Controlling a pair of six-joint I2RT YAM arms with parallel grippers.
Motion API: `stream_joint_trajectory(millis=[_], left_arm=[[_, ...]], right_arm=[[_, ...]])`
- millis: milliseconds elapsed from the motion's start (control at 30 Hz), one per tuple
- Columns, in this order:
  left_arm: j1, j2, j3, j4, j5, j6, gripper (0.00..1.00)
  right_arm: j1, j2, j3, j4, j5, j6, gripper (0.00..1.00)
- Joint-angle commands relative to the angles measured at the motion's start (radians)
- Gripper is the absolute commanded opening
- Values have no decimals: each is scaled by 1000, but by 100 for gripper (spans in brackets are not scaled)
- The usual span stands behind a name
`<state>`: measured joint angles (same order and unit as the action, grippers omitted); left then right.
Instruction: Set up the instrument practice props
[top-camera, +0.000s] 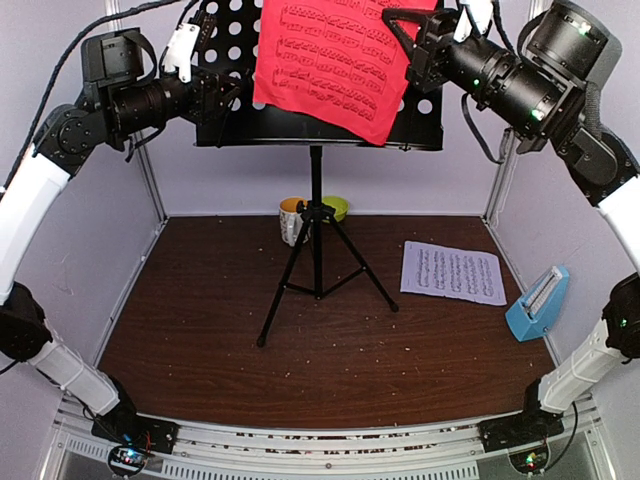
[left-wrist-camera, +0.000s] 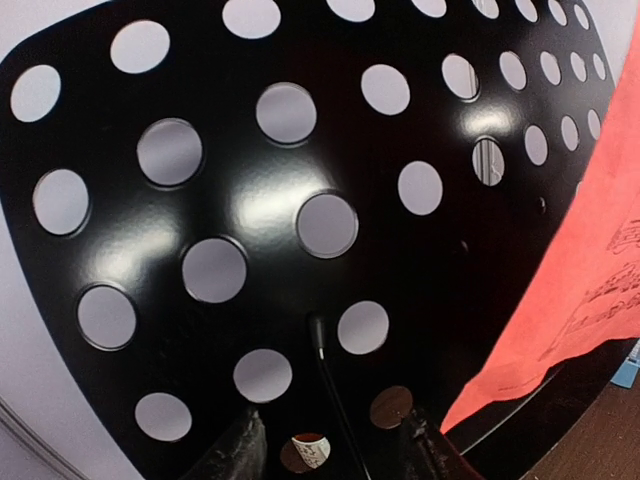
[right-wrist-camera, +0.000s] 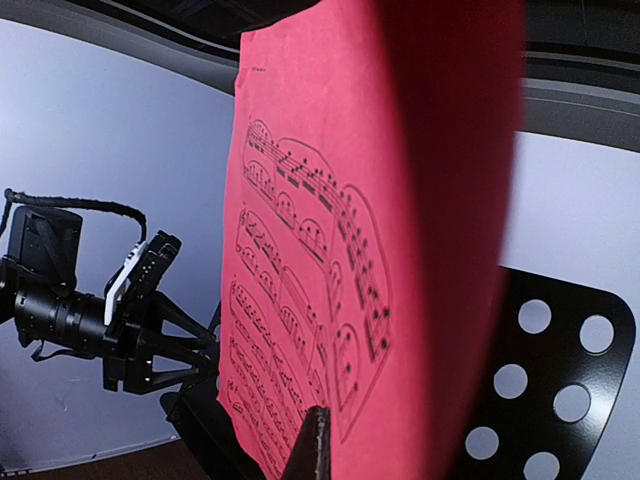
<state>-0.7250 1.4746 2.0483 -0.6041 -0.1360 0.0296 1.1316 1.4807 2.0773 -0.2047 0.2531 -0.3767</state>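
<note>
Up high over the worktop (top-camera: 200, 330), the right hand (top-camera: 400, 30) is closed tight on the edge of the red page (top-camera: 330, 60). That page rests against the music stand (top-camera: 225, 60). The left hand (top-camera: 222, 98) is open beside the stand's left side. Down on the worktop sit the pale page (top-camera: 452, 272) and the blue metronome (top-camera: 538, 304).
</note>
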Motion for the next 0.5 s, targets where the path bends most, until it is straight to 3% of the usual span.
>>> stream_joint_trajectory(millis=[0,100,200,367,467], left_arm=[[8,36,33,35,23,-20,47],[8,49,37,40,20,-20,44],[8,53,39,35,16,-15,34],[8,8,-25,86,19,-10,1],[9,-60,-137,200,14,-14,0]], right_arm=[[-20,14,26,51,50,-27,0],[-27,26,25,65,63,-33,0],[-31,36,25,75,73,-43,0],[-38,45,25,80,82,-48,0],[-40,46,15,95,89,-47,0]])
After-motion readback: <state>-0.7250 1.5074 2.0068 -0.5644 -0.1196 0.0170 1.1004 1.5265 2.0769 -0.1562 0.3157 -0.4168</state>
